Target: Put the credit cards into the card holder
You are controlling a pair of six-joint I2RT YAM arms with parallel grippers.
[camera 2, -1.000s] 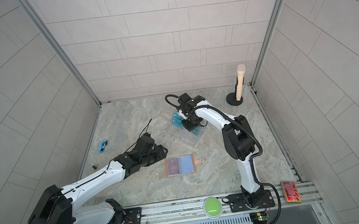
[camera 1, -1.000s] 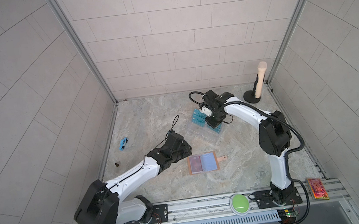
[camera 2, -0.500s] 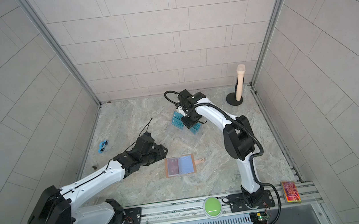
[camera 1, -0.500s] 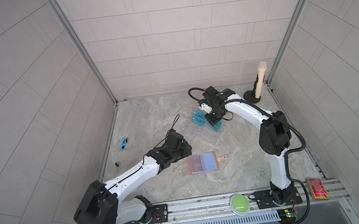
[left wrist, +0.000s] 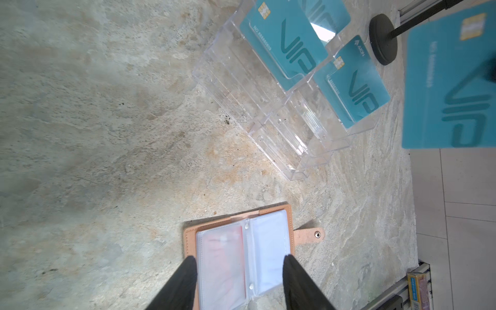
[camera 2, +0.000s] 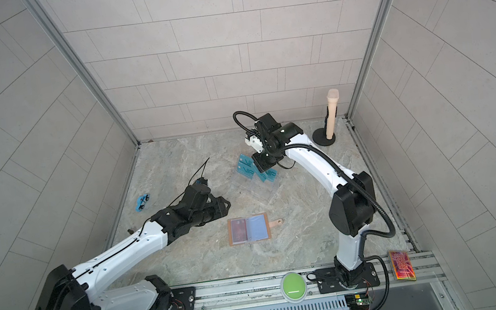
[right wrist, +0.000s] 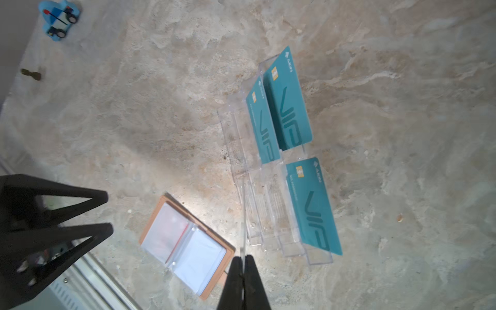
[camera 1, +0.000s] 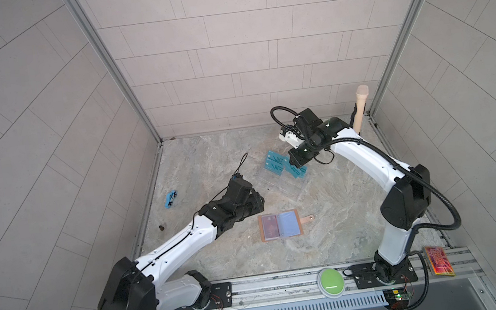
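Right gripper (right wrist: 243, 258): my fingers are pressed together on a teal card (left wrist: 451, 80). They pinch it by one edge, so most of it hangs free to lead into a pocket. It is in the air above the far side of the clear stand (camera 1: 285, 180).
Left gripper (left wrist: 239, 258): fingers apart with nothing between them, hovering just left of the card holder (camera 1: 279, 226). I read that as waiting to steady it while a card goes in.
Card holder: lying open and flat near the centre, snap tab pointing right. A red card (camera 2: 239, 230) shows through the left pocket, and the right pocket looks empty.
Remaining cards (right wrist: 290, 107): three teal ones lean in the stand's tiers, beyond the holder.
Next, as I judge it: bring the held card nearer and lower, to the empty pocket.
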